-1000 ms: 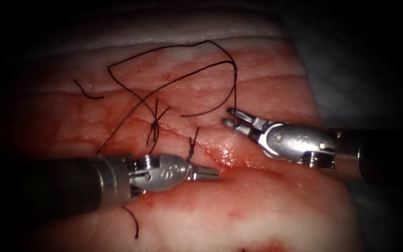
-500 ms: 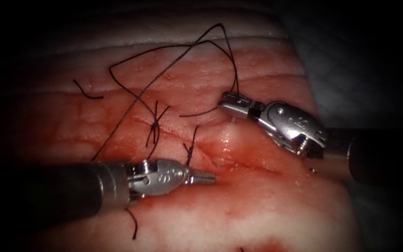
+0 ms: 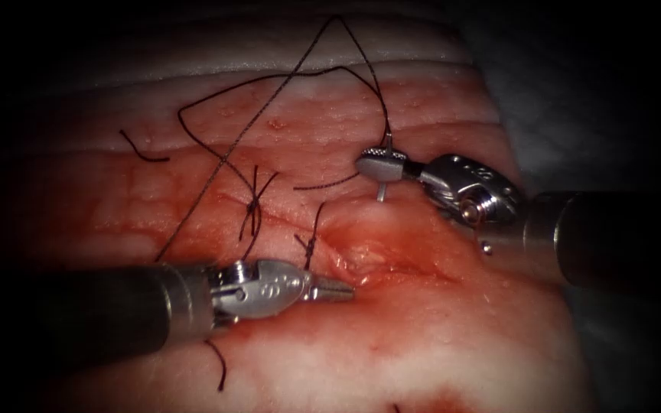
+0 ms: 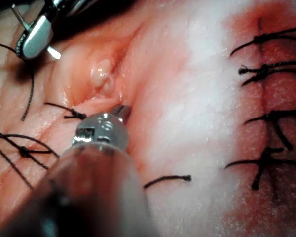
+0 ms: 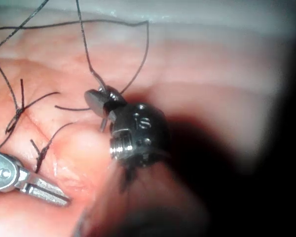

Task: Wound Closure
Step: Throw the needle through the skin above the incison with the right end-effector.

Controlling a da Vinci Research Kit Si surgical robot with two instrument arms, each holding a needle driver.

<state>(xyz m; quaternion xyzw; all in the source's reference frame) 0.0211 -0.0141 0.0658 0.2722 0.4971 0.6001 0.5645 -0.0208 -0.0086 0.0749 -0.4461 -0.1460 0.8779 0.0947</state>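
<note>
My right tool (image 3: 380,165) is shut on the curved needle (image 3: 382,191) near its thread end, just behind the cut (image 3: 361,264). The needle's short lower part points down at the raised tissue (image 3: 437,344) edge; I cannot tell if it has entered. Dark thread (image 3: 269,92) loops up from the needle and back toward the two knotted stitches (image 3: 254,205). My left tool (image 3: 334,289) lies shut and holds nothing, its tip at the open part of the cut. The right wrist view has the right tool (image 5: 99,101) with the needle (image 5: 103,123) crossing the jaws.
Loose cut thread ends lie at the upper left (image 3: 143,149) and below the left shaft (image 3: 219,367). In the left wrist view, a second line of several stitches (image 4: 266,98) runs beyond the left tool (image 4: 121,111). Red fluid wets the cut.
The right tool's jaws went from open to shut on the needle and its wrist rolled over. The thread loop rose. The left tool shifted slightly.
</note>
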